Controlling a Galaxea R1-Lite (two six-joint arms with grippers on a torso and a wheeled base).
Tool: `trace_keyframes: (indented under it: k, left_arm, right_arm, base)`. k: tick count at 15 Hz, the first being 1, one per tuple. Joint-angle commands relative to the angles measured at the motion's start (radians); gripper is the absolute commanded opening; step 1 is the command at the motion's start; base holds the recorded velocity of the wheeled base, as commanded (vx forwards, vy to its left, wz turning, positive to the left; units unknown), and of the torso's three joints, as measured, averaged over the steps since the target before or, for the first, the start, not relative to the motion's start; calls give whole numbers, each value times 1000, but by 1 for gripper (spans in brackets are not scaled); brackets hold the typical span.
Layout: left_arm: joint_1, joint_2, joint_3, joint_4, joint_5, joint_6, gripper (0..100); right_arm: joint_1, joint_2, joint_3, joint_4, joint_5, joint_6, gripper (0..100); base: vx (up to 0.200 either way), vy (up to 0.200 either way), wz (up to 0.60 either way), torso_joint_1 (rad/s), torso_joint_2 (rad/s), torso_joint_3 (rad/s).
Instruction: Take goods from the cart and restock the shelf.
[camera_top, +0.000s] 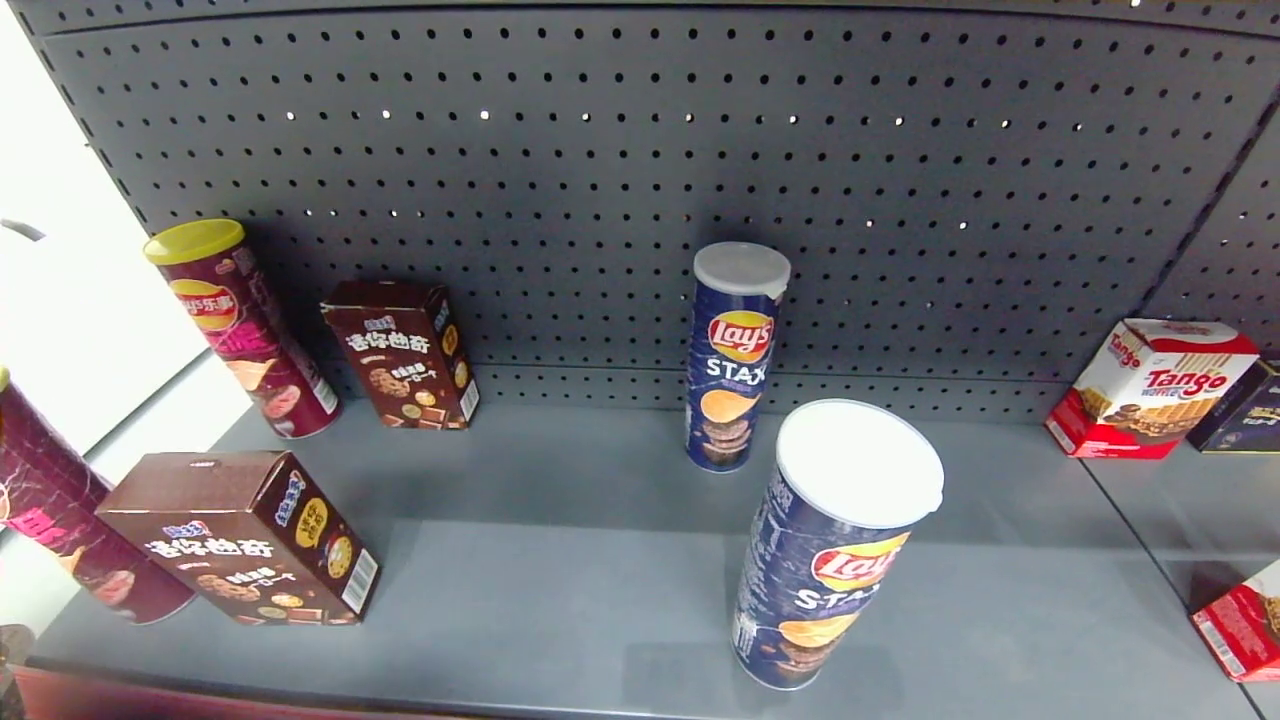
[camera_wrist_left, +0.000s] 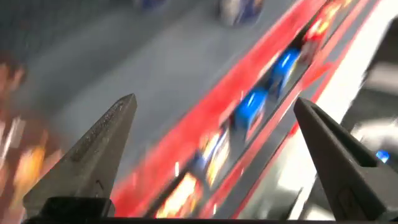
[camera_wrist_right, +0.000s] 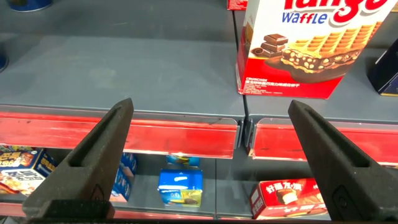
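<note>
The left pincer (camera_wrist_left: 214, 99) and right pincer (camera_wrist_right: 210, 102) are both showing dark grey, wedge-shaped fingers (camera_wrist_right: 93, 158), tapering to points, their surfaces looking rough and matte.

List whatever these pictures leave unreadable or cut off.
- Head view: the maroon cylindrical chip can at the left edge is cropped by the frame.
- Head view: the dark blue box is partly hidden behind the red-and-white cardboard wafer box and cropped by the right edge.
- Left wrist view: motion blur smears the red shelf-edge strip; the blue packages on the shelf below are illegible.
</note>
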Motion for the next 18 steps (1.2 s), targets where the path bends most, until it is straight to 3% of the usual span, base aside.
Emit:
trace_keyframes:
  k: [1,6,7,9,13,18]
  left_arm:
    - [153,-206,10,121,-34,6,100]
    - [518,-387,10,380,-38,6,100]
    - [552,-407,10,377,-38,0,100]
    - [653,-479,10,383,-38,-43,100]
    - [834,-613,10,399,-35,-77,100]
    - [815,-634,10,436,-34,-89,100]
  right_arm:
    - [0,0,0,0,0,-1,100]
    - [0,0,0,0,2,-1,100]
    - [0,0,0,0,0,-1,100]
    - [0,0,0,0,0,-1,100]
    - [0,0,0,0,0,-1,100]
    - [0,0,0,0,0,-1,100]
  base:
    - [0,0,0,0,0,0]
    - [0,0,0,0,0,0]
    - [0,0,0,0,0,0]
    - [0,0,0,0,0,0]
    - [0,0,0,0,0,0]
    - [0,0,0,0,0,0]
